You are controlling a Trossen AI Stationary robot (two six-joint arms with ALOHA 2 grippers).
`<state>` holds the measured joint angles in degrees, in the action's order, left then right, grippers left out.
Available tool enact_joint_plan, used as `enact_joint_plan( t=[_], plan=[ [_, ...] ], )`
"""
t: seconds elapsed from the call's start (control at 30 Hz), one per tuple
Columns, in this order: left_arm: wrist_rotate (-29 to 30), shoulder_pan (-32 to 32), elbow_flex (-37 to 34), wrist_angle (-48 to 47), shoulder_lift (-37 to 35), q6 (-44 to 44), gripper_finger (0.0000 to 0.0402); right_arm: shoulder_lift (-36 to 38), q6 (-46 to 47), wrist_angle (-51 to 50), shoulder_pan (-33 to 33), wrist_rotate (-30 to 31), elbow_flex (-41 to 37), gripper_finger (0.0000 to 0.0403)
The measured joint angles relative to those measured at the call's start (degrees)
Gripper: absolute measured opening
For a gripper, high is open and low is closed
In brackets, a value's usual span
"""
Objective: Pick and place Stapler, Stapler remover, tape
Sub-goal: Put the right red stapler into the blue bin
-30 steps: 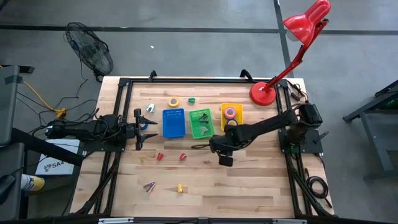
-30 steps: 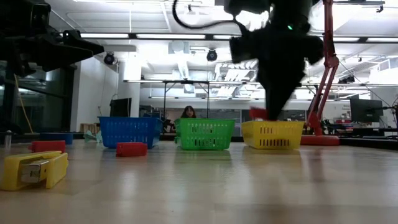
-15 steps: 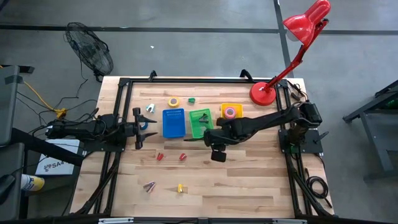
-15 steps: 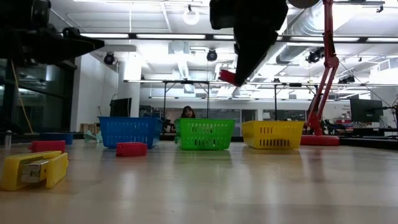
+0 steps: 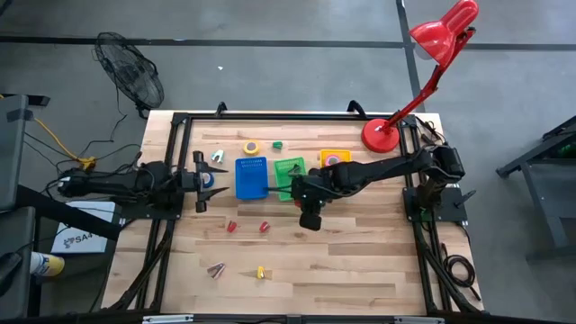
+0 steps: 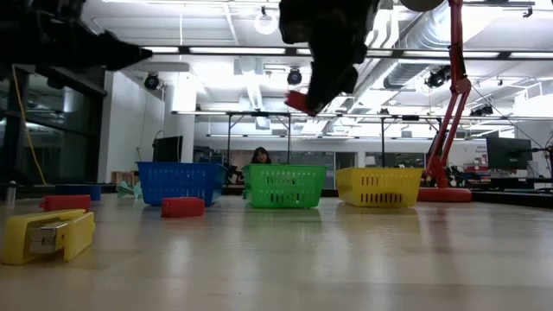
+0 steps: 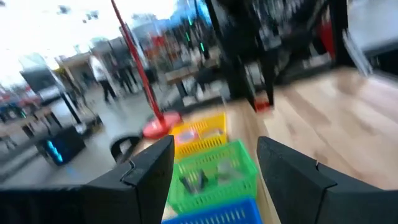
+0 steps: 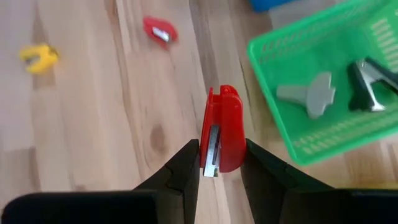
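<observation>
A: Where do we stand with the right end effector?

B: We see it clamped on a red stapler, raised above the worktop just in front of the green basket. In the low view the stapler hangs well above the basket rims.

A: And the left end effector?

B: It waits at the left side of the worktop, fingers apart and holding nothing, near the blue basket.

A: What could go wrong from here?

B: We judge three risks. First, the grip covers only the rear of the stapler, so a fast swing could twist it or let it slip out. Second, the green basket already holds a dark staple remover and a grey piece; releasing there would sort the stapler wrongly. Third, a release from this height could make the stapler bounce off a rim.

A: What remains loose?

B: Two more red staplers and a yellow staple remover lie on the worktop; a yellow tape roll sits behind the baskets.
</observation>
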<state>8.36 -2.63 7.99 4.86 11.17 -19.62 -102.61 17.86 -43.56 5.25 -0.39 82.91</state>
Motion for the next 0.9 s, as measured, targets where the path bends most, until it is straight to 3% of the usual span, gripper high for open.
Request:
enact_joint_plan(
  t=[0.57,0.9],
  plan=[
    [-5.9,0.0,22.6,-0.4,42.6,-5.6,0.0227,0.0,-0.1,12.2,-3.4,-1.9,0.0,0.0096],
    [-7.6,0.0,32.3,-0.4,55.2,-6.1,0.0227,0.0,-1.4,15.2,-3.4,-1.4,0.0,0.0096]
  ],
)
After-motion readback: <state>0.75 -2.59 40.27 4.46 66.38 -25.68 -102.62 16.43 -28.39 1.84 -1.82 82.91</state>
